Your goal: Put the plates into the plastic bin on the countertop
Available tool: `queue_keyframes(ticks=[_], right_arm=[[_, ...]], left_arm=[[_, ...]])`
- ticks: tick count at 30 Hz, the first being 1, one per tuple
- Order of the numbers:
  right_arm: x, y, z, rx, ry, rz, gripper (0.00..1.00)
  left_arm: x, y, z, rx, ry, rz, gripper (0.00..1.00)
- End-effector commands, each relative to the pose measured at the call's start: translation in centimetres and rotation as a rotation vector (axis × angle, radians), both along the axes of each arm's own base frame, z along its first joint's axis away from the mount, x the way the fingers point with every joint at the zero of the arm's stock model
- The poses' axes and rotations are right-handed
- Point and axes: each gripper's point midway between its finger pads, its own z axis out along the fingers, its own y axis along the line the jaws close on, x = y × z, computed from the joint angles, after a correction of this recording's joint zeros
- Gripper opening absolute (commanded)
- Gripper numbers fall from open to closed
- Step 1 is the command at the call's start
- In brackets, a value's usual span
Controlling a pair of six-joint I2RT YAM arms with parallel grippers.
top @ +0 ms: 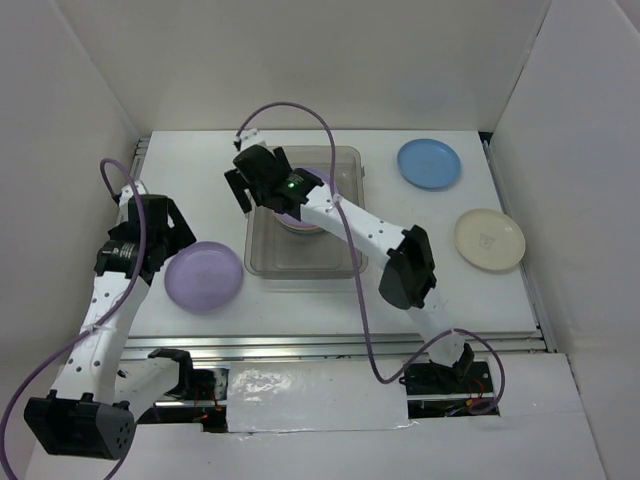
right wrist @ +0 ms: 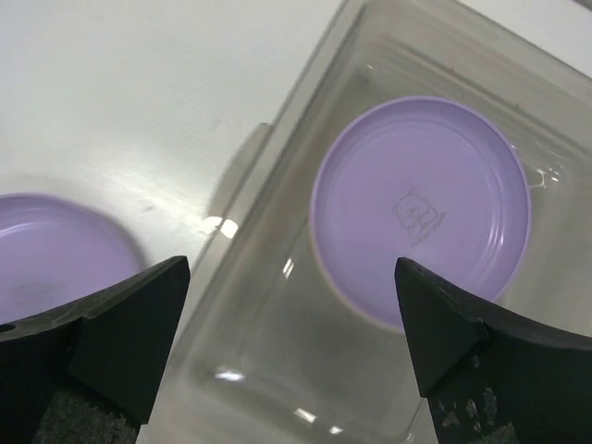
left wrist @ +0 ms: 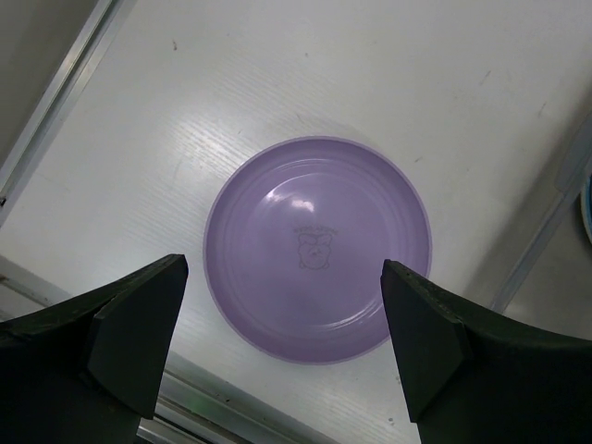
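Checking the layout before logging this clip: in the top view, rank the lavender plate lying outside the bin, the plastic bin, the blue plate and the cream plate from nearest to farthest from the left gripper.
From the left gripper:
1. lavender plate, just beside it, to its right.
2. plastic bin, centre.
3. blue plate, far right corner.
4. cream plate, right edge.

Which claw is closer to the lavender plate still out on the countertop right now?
Left. The left claw hangs open just beside the loose lavender plate; the right claw is open over the plastic bin, above the second lavender plate inside it.
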Motion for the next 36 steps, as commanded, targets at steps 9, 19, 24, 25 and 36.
queue_keyframes(ticks=[9,19,24,25,36], right_arm=[[-17.5,-8.7,16.0,0.489,-0.014,0.073,1.0],[-27.0,-14.8,16.2,0.733,0.016,0.219,1.0],[-27.9,-17.0,16.2,0.751,0.005,0.216,1.0],[-28.0,-17.3,16.1,0.752,0.003,0.215,1.0],[-29.0,-21.6,16.2,0.791,-0.017,0.166,1.0]], left_arm=[[-0.6,1.4,-8.7,-0.186,0.276,0.214,0.99],[-3.5,1.5,-18.2,-0.308,0.435,0.396,0.99],[-5.1,2.0,-20.1,-0.293,0.481,0.5,0.76],[-5.5,2.2,-20.2,-0.286,0.482,0.517,0.65],[-6.5,6.0,-11.1,-0.183,0.215,0.748,0.0]])
